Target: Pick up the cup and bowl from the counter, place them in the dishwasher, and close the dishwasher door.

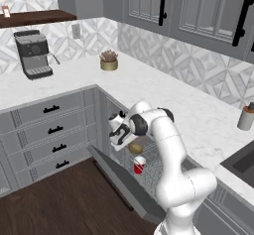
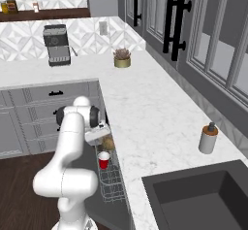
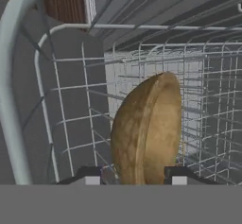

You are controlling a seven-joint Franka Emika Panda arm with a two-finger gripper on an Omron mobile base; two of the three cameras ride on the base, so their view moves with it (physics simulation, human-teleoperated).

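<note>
gripper (image 3: 133,176): low in the hand view, dark tips either side of the bowl's lower edge, jaws partly apart; cannot tell whether the pads touch the bowl or grip it
gripper in base views (image 1: 120,132): mid-frame, pointing down into the open dishwasher, just above the bowl
bowl (image 3: 147,128): centre of the hand view, tan-brown, standing on edge, in the white wire rack; in the left base view (image 1: 135,148) it is a small brown blob under the hand, mid-frame
cup (image 1: 139,165): red, white rim, upright in the rack, just below and right of the bowl in the left base view; lower centre of the right base view (image 2: 103,160)
bowl vs cup: near each other, apart
rack (image 3: 71,100): white wire grid, curved rim bar along the left of the hand view, wires close around the bowl on all sides
dishwasher (image 2: 112,183): open, under the worktop edge, rack pulled out
dishwasher door (image 1: 124,182): dropped down, grey slab running toward lower centre of the left base view, over the wood floor
worktop (image 1: 149,88): white marble, L-shaped, across the upper half of both base views
arm (image 1: 171,159): white, bulks in front of the right part of the rack in the left base view
plant pot (image 1: 109,61): upper centre, on the worktop by the wall
coffee machine (image 1: 32,54): upper left, on the worktop
soap dispenser (image 2: 209,138): right of frame, beside the sink
sink (image 2: 203,197): dark basin, lower right
drawers (image 1: 49,130): grey, black handles, left of the dishwasher
</note>
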